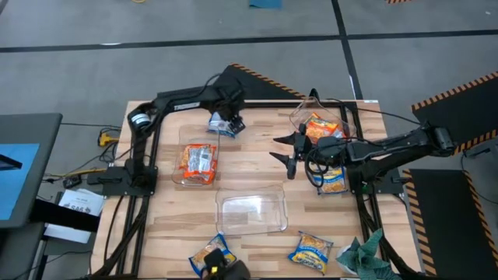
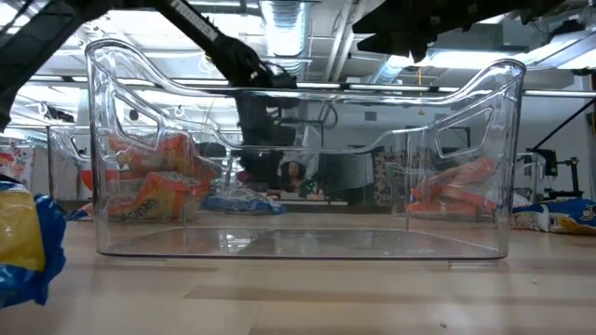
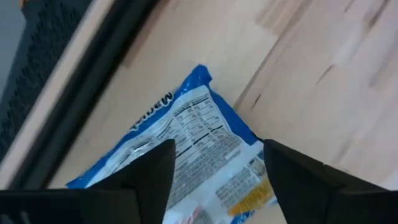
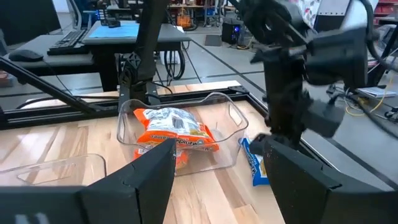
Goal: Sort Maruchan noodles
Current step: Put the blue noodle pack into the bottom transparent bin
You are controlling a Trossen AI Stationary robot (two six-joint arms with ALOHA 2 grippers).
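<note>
In the high view, the left gripper [image 1: 227, 123] is hovering at the upper middle of the frame, over a blue-and-yellow Maruchan packet [image 1: 221, 124] lying back-side up on the wooden table [image 1: 257, 167] near its far edge. In the left wrist view its fingers [image 3: 149, 180] are standing spread, one on each side of that packet [image 3: 193, 149], not pinching it. The right gripper [image 1: 286, 149] is hanging at centre right, jaws released and holding nothing.

The left tub [image 1: 198, 164], left of centre, is holding orange packets [image 1: 197, 160]. The right tub [image 1: 320, 124], at upper right, is holding a red-orange packet [image 1: 322, 127]. An empty clear tub [image 1: 251, 211] is sitting at lower centre. A yellow-and-blue packet [image 1: 334, 178] is lying under the right arm, and two more blue-and-yellow packets [image 1: 311, 251] [image 1: 210, 255] are lying along the bottom edge, beside a teal-green cloth [image 1: 364, 253] in the lower right corner.
</note>
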